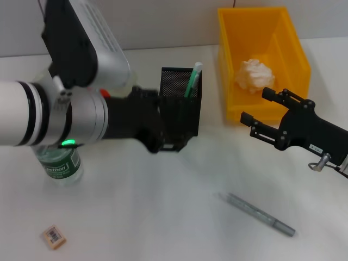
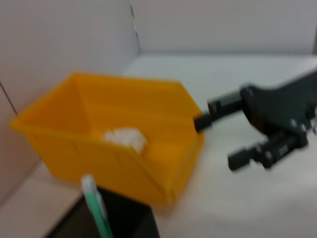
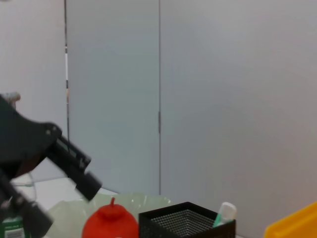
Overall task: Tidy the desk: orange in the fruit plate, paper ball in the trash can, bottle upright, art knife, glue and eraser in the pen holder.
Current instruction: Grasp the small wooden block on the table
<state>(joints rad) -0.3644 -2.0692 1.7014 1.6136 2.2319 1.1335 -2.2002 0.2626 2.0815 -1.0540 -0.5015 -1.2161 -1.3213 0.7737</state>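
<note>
The left pincer (image 1: pixel 163 133) hovers by the pen holder (image 1: pixel 180 106); its grip can't be told. The right pincer (image 1: pixel 260 113) hovers spread and empty beside the trash can (image 1: pixel 291 41), paper ball (image 1: pixel 253 75) inside. The eraser (image 1: pixel 54 237) lies on the white surface (image 1: pixel 163 217).

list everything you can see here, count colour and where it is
trash can: 1, yellow-orange, far right of the table
paper ball: 1, white, inside the trash can
pen holder: 1, black mesh, centre of the table, beside the trash can
glue: 1, green with a white cap, standing in the pen holder
orange: 1, red-orange, on the fruit plate
fruit plate: 1, pale green, left of the pen holder in the right wrist view
bottle: 1, clear with a green label, upright under the left arm
eraser: 1, tan, near left of the table
art knife: 1, grey, lying near right of centre
table: 1, white
left gripper: black, at the pen holder
right gripper: black, open, empty, before the trash can
</note>
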